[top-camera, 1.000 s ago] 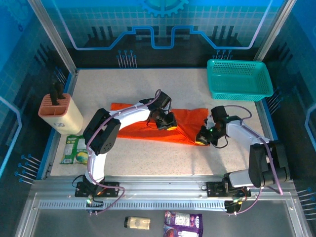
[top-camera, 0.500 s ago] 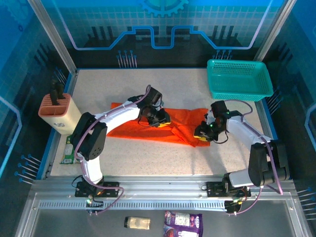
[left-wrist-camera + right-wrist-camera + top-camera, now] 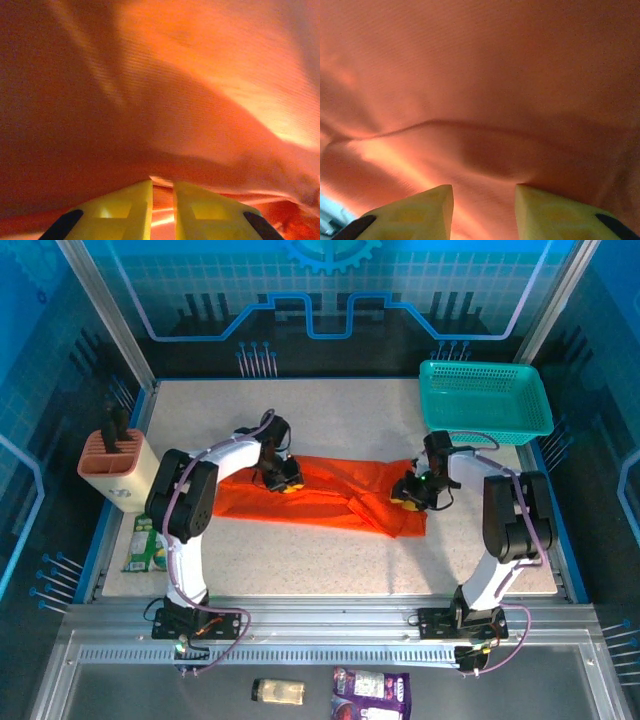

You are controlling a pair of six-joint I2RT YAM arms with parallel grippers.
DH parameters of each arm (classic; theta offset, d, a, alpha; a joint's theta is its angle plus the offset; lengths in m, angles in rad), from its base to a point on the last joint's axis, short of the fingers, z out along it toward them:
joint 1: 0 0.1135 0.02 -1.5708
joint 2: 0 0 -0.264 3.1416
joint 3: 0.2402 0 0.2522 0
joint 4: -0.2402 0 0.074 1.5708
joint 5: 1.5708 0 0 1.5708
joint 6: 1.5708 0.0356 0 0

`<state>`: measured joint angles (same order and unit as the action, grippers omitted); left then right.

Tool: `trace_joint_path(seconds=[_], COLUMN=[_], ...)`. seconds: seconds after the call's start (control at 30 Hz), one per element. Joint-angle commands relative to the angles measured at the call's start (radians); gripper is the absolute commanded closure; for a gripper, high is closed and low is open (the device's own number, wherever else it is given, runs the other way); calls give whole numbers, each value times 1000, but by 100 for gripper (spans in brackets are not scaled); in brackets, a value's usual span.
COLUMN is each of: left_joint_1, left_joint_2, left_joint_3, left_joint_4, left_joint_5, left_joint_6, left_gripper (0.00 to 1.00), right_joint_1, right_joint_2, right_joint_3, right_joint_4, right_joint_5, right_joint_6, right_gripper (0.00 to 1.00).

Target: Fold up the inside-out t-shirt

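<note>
While the orange t-shirt (image 3: 330,495) lies spread, left claw (image 3: 288,485) slightly open over its cloth, right claw (image 3: 403,502) parted on its right end.

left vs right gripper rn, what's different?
Left gripper has its jaws almost together, holding nothing; right gripper has its jaws well apart, gripping nothing. From the top view, left sits on the t-shirt's left half, right at its right end. Both are low on the cloth.
</note>
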<state>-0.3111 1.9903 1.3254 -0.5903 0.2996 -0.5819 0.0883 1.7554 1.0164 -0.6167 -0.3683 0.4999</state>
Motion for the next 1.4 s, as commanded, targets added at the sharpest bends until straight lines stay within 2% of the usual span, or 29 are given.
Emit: trace_joint_path(seconds=[0.0, 0.2, 0.3, 0.47, 0.6, 0.77, 0.83, 0.93, 1.0, 1.07, 1.2, 1.37], left_joint_1=[31, 52, 52, 72, 99, 105, 110, 129, 143, 154, 159, 161], left_joint_2=[21, -68, -122, -125, -93, -100, -105, -117, -122, -128, -137, -140], left_joint_3=[-58, -117, -82, 22, 51, 33, 16, -17, -36, -50, -55, -54], left_joint_4=[-45, -20, -27, -116, -152, -154, -152, -149, -145, -145, -143, -133], left_joint_5=[-38, 4, 38, -33, -61, -75, -86, -94, -93, -91, -88, -73], left_joint_6=[60, 52, 43, 94, 123, 132, 132, 128, 130, 132, 137, 127], left_gripper=[81, 81, 78, 76, 79, 79, 79, 79, 79, 79, 79, 79], right_joint_1=[-45, -44, -1, 143, 254, 327, 329, 330, 327, 316, 265, 157], right_joint_2=[35, -36, -82, -70, 2, 138, 191, 234, 231, 189, 79, -6], right_joint_3=[10, 48, 82, 137, 182, 198, 199, 209, 202, 196, 206, 227], right_joint_4=[0, -58, -72, -46, 0, 88, 75, -2, 8, 31, -15, -190], right_joint_5=[62, 87, 56, -93, -212, -313, -271, -123, -144, -182, -147, 54], right_joint_6=[-34, -30, -10, 21, 23, 40, 46, 31, 17, 19, -4, -118], right_gripper=[62, 62, 61, 60, 60, 60, 61, 61, 59, 58, 57, 54])
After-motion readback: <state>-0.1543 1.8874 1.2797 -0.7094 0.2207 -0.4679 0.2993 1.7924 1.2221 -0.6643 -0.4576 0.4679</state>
